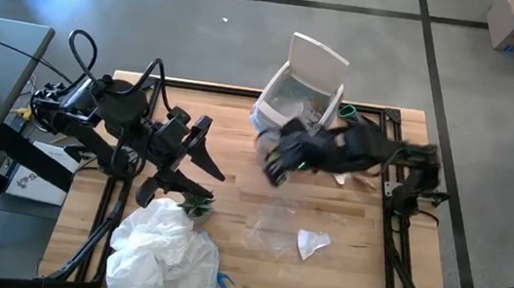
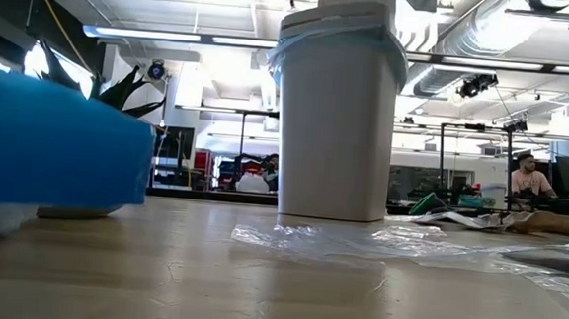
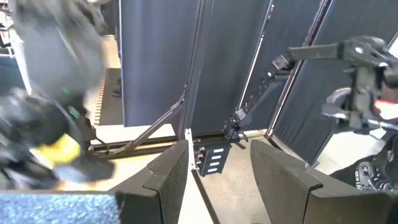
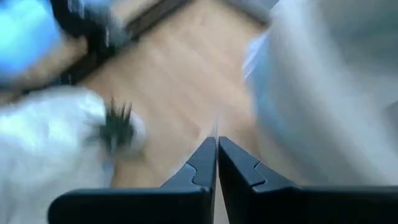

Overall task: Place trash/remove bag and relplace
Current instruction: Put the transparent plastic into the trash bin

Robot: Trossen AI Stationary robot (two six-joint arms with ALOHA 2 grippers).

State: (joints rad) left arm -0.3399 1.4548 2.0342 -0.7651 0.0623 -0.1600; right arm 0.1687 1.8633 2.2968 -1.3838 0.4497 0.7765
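The white bin (image 1: 298,90) stands at the table's far edge with its lid up. The light-blue bag lines it and folds over its rim (image 2: 284,43). A clear plastic wrapper (image 1: 276,225) and a white paper scrap (image 1: 314,242) lie flat on the table in front of it. A brown paper piece (image 1: 346,180) lies under the right arm. My right gripper (image 4: 216,144) is shut, with nothing seen between its fingers. It hovers blurred next to the bin's near side (image 1: 275,161). My left gripper (image 3: 217,158) is open and raised over the table's left part (image 1: 202,152).
A heap of white plastic (image 1: 165,251) fills the near left of the table, with the small green plant (image 1: 195,205) at its far edge. A blue object (image 2: 58,146) lies close to the low camera. People are in the room beyond the table (image 2: 531,180).
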